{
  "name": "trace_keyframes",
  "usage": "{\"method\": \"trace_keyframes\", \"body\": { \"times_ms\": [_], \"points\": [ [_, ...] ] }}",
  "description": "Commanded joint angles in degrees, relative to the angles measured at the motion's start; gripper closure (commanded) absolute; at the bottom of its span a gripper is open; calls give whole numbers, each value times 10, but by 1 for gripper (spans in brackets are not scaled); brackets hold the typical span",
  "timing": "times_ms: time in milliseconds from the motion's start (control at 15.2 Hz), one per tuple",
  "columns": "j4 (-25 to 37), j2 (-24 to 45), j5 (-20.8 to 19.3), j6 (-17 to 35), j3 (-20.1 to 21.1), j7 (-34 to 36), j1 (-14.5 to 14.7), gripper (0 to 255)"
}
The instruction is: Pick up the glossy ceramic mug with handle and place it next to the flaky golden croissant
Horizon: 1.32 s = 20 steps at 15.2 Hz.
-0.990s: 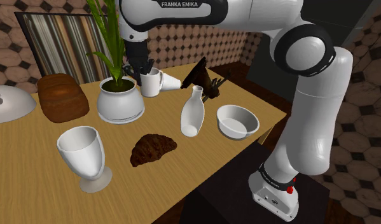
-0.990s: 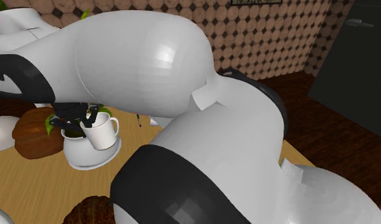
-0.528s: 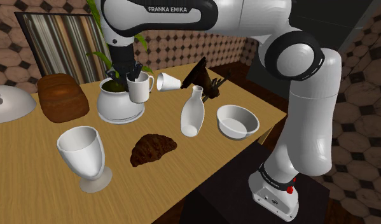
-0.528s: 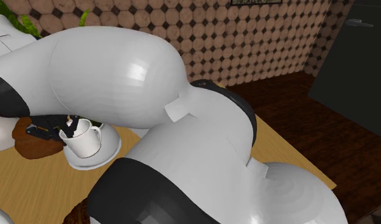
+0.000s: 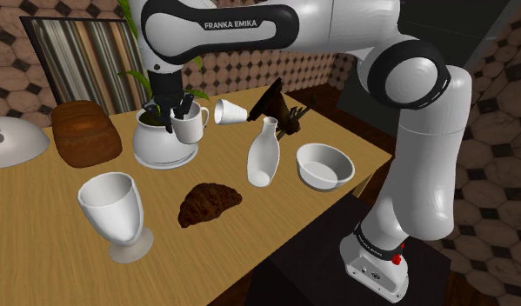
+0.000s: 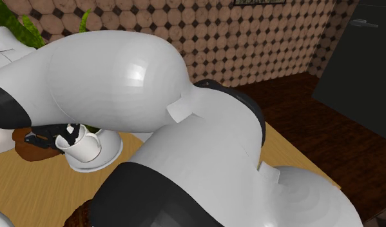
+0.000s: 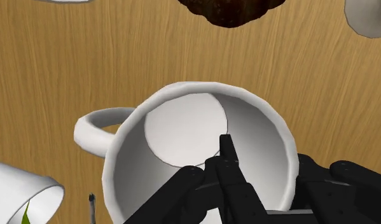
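My gripper [image 5: 182, 111] clamps the white mug's [image 5: 190, 128] wall, one finger inside the cup and the other outside. The mug hangs above the wooden table [image 5: 41, 217], beside the white plant pot [image 5: 161, 146], apart from the brown croissant [image 5: 208, 202].

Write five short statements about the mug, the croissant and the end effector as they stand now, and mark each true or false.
1. The end effector grips the white mug by its wall, one finger inside. True.
2. The white mug rests on its side against the croissant. False: it is held mouth up, apart from the croissant, near the plant pot.
3. The croissant lies on the wooden table. True.
4. The croissant sits in the white bowl. False: the two lie apart on the table.
5. The white mug has no handle. False: a handle loops from its side.
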Motion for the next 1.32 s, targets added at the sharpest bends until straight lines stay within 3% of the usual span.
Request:
{"method": "trace_keyframes", "body": {
  "times_ms": [0,990,1056,1122,1254],
  "points": [
    [-26,15,-3,19,-4,1,-4,255],
    [-108,39,-7,123,-11,6,-2,255],
    [-104,-40,-7,117,-6,13,4,255],
    [-104,-40,-7,117,-6,13,4,0],
    [-148,-87,-9,119,5,-96,-11,0]
  ]
}}
